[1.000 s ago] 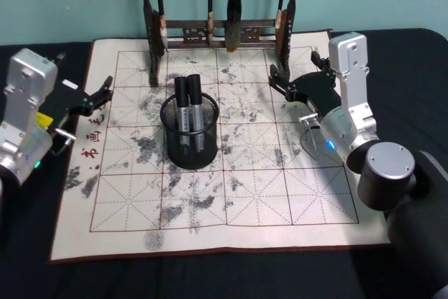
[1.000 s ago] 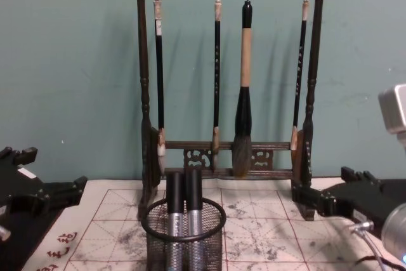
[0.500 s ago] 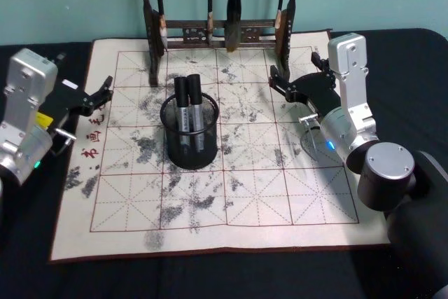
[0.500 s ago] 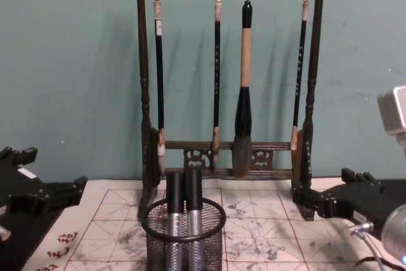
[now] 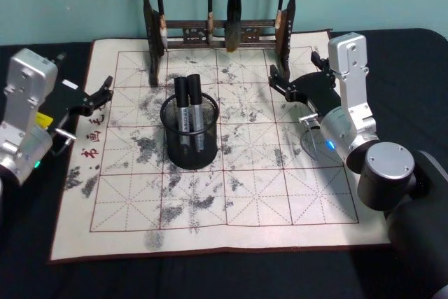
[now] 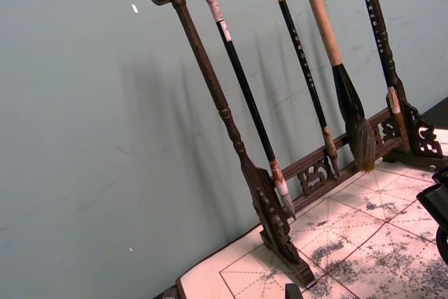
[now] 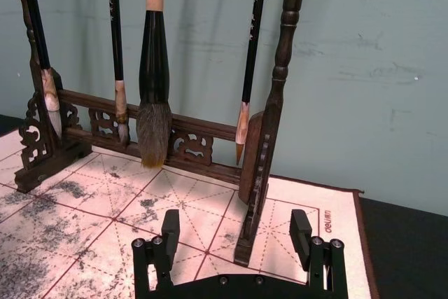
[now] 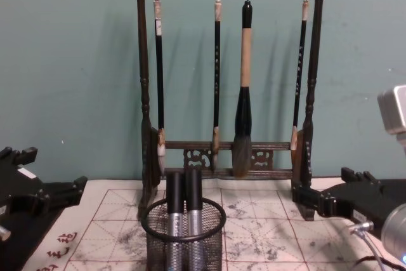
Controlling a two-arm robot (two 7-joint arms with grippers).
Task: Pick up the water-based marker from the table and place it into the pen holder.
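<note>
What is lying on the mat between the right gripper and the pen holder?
Nothing: in the head view, the stretch from the right gripper to the pen holder is bare mat, just red grid lines and grey ink smudges.

Illumination is even and moderately dim — the brush rack (image 8: 228, 80) casts soft shadows on the wall (image 8: 70, 61), without glare.

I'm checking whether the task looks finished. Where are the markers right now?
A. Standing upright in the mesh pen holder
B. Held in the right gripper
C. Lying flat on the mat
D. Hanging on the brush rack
A: two markers stand upright side by side inside the pen holder, and the right gripper is open and empty.
</note>
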